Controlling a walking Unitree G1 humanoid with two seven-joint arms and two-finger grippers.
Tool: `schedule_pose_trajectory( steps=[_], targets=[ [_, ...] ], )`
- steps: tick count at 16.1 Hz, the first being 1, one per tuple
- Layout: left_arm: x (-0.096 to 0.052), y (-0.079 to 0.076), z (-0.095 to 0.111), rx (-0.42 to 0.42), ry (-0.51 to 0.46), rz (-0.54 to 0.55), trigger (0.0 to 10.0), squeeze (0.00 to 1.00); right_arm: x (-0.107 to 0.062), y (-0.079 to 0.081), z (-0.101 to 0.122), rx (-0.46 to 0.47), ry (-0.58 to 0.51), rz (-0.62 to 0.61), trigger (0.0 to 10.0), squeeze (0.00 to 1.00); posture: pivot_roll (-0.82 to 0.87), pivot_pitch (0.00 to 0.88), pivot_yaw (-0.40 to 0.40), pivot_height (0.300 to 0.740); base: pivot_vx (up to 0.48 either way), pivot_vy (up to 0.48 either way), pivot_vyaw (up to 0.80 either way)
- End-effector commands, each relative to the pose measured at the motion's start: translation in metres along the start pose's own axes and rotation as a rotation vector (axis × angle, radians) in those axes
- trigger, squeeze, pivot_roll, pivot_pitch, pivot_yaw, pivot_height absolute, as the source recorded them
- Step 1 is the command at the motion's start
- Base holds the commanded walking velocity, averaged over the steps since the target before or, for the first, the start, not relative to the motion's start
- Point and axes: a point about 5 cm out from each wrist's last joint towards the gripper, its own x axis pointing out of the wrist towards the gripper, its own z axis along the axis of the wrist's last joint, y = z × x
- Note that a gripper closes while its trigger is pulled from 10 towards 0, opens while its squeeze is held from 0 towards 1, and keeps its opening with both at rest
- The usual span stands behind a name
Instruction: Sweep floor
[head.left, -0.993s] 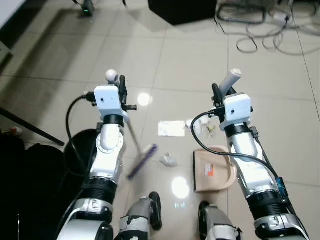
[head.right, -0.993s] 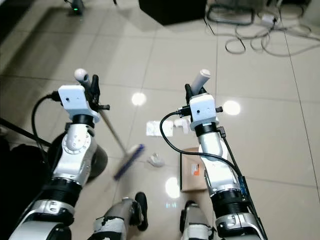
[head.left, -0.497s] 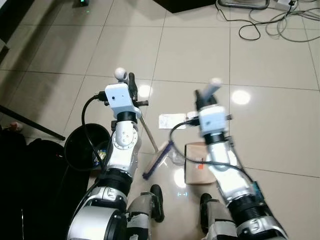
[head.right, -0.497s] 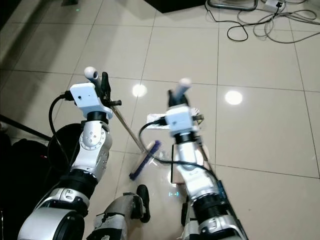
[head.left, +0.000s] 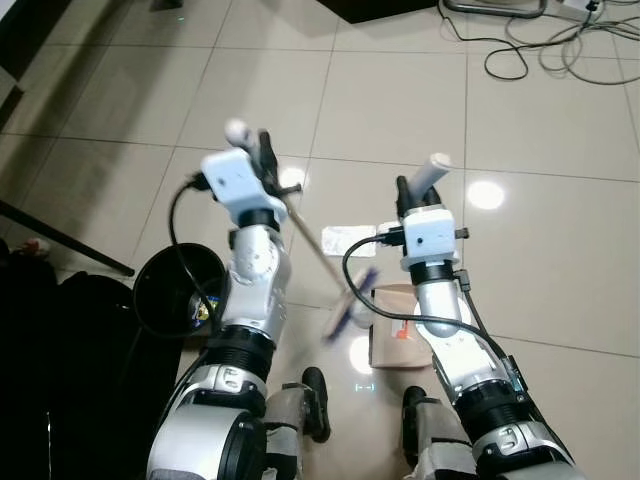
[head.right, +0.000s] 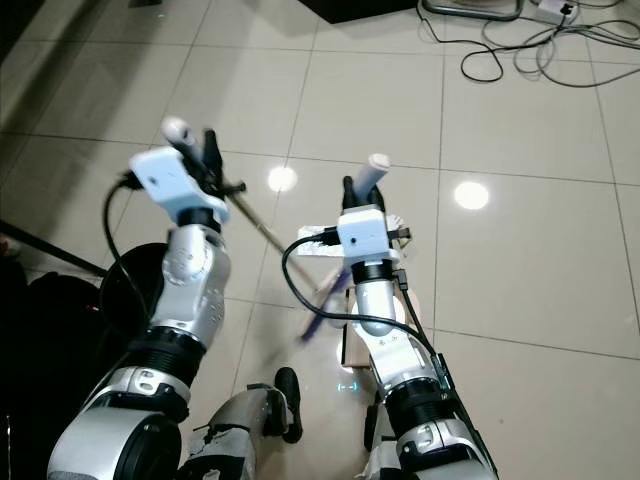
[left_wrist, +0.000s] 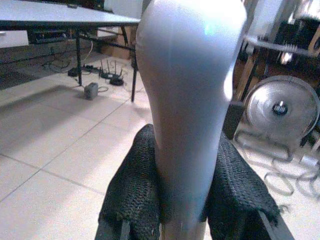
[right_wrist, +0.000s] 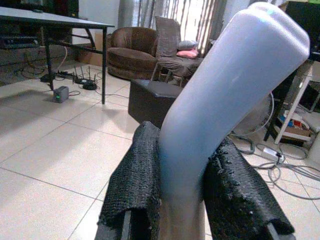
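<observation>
Near my feet, broom slants from my left pincer down-right to floor; right pincer grips dustpan handle.

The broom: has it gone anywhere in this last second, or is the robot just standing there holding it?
The left gripper has swung the broom across: its purple head went from beside the left arm to the dustpan's edge. The small white scrap it was pushing can no longer be made out. The right gripper keeps hold of the dustpan's handle, and the flat white paper lies where it was.
</observation>
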Motion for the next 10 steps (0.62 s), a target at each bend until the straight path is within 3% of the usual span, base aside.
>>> schedule_pose_trajectory(
  steps=[1, 8, 10],
  targets=[
    [-0.004, -0.003, 0.002, -0.073, 0.01, 0.0, 10.0, 0.0, -0.006, 0.002, -0.011, 0.012, 0.06, -0.004, 10.0, 0.0, 0.15, 0.335, 0.148, 0.74, 0.0, 0.0, 0.0],
    [0.003, 0.012, 0.035, -0.103, 0.039, -0.145, 10.0, 0.0, -0.001, -0.006, -0.015, 0.021, 0.074, -0.028, 10.0, 0.0, 0.14, 0.285, 0.141, 0.74, 0.0, 0.0, 0.0],
    [0.003, 0.012, 0.042, -0.165, 0.079, -0.19, 10.0, 0.0, 0.002, -0.012, -0.017, 0.022, 0.079, -0.041, 10.0, 0.0, 0.14, 0.271, 0.134, 0.74, 0.0, 0.0, 0.0]
  ],
)
